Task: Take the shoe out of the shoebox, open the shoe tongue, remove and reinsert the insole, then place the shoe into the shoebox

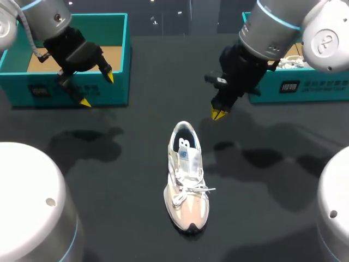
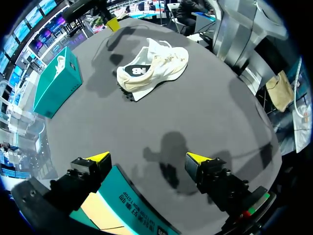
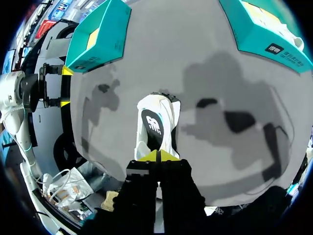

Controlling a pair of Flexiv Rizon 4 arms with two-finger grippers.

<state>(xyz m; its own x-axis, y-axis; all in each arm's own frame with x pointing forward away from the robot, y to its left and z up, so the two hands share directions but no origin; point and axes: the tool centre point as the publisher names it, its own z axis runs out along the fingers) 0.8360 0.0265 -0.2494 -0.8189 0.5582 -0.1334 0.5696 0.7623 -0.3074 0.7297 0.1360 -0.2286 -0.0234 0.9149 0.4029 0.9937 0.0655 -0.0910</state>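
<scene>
A white and beige sneaker (image 1: 187, 177) lies on the black table near the middle, heel toward the far side. Its dark insole with a white logo shows in the opening (image 3: 155, 125). My right gripper (image 1: 219, 113) hangs just above and to the right of the heel, shut, holding nothing; in the right wrist view its joined yellow tips (image 3: 157, 155) hover over the shoe. My left gripper (image 1: 97, 89) stands wide open and empty at the front wall of the left teal shoebox (image 1: 71, 54). Ahead of its spread tips (image 2: 148, 157) lies the sneaker (image 2: 154, 66).
A second teal shoebox (image 1: 294, 82) at the far right holds another white shoe. The left box shows its cardboard floor. My arms' white bases (image 1: 32, 202) rise at both near corners.
</scene>
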